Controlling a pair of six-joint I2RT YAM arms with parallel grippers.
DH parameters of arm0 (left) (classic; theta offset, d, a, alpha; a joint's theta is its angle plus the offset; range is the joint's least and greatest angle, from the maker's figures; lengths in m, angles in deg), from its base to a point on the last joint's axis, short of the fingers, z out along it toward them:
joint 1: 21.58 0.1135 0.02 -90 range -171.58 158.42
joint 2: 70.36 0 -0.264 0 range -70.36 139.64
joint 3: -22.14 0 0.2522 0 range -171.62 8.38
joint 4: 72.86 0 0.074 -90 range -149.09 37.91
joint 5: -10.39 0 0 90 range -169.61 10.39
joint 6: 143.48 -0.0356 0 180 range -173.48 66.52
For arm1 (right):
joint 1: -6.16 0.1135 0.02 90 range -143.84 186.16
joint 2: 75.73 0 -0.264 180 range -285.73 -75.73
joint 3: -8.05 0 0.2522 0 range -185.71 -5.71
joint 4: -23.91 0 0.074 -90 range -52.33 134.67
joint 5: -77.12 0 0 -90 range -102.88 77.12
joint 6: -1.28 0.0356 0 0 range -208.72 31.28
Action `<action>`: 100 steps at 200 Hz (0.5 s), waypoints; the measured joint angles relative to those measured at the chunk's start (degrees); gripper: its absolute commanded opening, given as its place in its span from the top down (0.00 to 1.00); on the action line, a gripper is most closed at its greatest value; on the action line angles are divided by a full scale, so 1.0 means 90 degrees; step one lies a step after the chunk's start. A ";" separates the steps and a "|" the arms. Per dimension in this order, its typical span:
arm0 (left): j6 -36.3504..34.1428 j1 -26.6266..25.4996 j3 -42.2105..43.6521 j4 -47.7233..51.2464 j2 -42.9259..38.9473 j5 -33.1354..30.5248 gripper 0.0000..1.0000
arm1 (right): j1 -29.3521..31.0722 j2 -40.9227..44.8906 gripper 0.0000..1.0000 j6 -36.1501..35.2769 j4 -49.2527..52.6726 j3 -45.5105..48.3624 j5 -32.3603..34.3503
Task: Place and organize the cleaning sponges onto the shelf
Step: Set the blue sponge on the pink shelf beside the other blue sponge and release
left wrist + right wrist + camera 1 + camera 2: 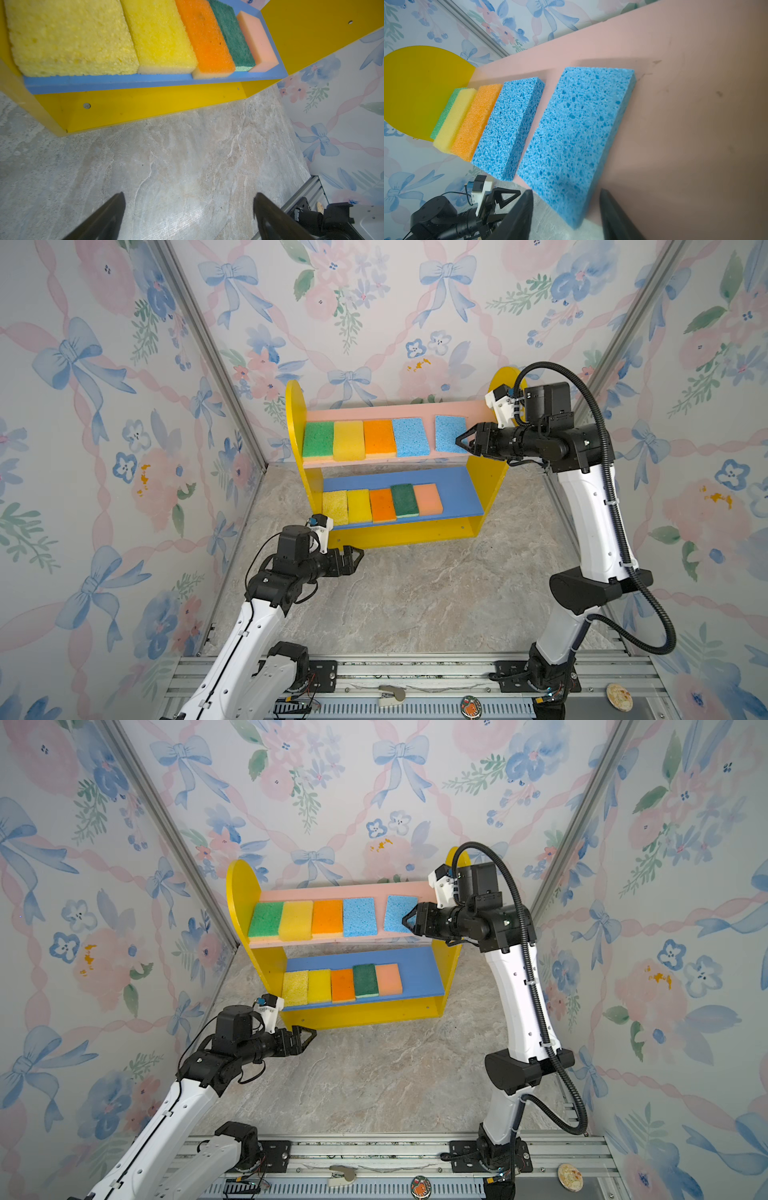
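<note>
The shelf (296,414) stands at the back in both top views. Its pink upper board (395,412) carries green, yellow, orange and two light blue cleaning sponges. The rightmost blue sponge (449,433) (577,128) lies apart from the others, its near corner overhanging the front edge. My right gripper (462,441) (565,193) is open, its fingers on either side of that corner without pinching it. The blue lower board (457,489) holds several sponges (158,35) side by side. My left gripper (357,556) (189,195) hovers open and empty over the tabletop, in front of the shelf's left end.
The marble tabletop (415,593) is enclosed by floral walls on three sides. A metal rail (415,672) runs along the front; a small stapler-like object (390,695) and two round items (619,697) lie there. The right end of the blue board is bare.
</note>
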 measured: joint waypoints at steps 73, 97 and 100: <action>0.0000 0.0000 0.0032 0.0000 0.0000 0.0007 0.02 | 0.0032 -0.0289 0.46 -0.0002 -0.0306 -0.0160 0.0226; 0.0000 0.0000 0.0032 0.0000 0.0000 0.0029 0.02 | 0.0104 -0.0449 0.50 -0.0034 -0.0442 -0.0279 0.0231; 0.0000 0.0000 0.0032 0.0000 0.0000 0.0029 0.02 | 0.0117 -0.0464 0.50 -0.0022 -0.0454 -0.0289 0.0231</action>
